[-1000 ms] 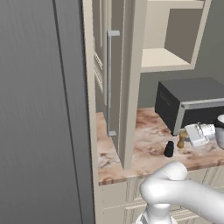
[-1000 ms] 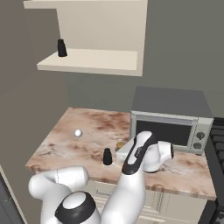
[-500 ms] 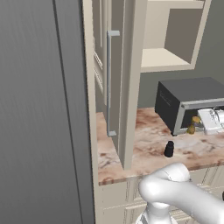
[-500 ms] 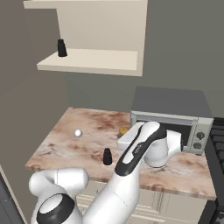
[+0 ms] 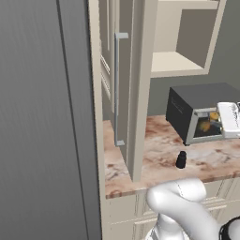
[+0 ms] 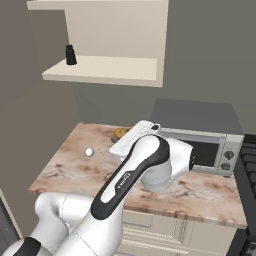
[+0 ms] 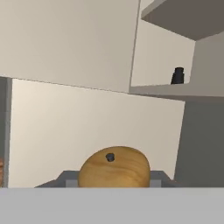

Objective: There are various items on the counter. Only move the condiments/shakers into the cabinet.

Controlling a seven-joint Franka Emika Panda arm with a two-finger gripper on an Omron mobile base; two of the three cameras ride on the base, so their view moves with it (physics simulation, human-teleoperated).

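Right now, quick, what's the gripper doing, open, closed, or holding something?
Gripper: closed on the golden-tan shaker, which sits between its fingers, lifted toward the cabinet.

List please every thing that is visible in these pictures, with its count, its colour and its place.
cabinet: one, cream-beige, on the wall above the counter, door open.
black shaker on shelf: one, black, standing on the cabinet shelf.
black shaker on counter: one, black, in front of the microwave.
golden-tan shaker: one, golden-tan, between the pincer's fingers in the hand view.
counter: one, pinkish-brown with white veins.
microwave: one, dark grey, on the counter.
small ball: one, pale grey, on the counter.
arm: one, white, raised over the counter.
pincer: one, shut on the golden-tan shaker.
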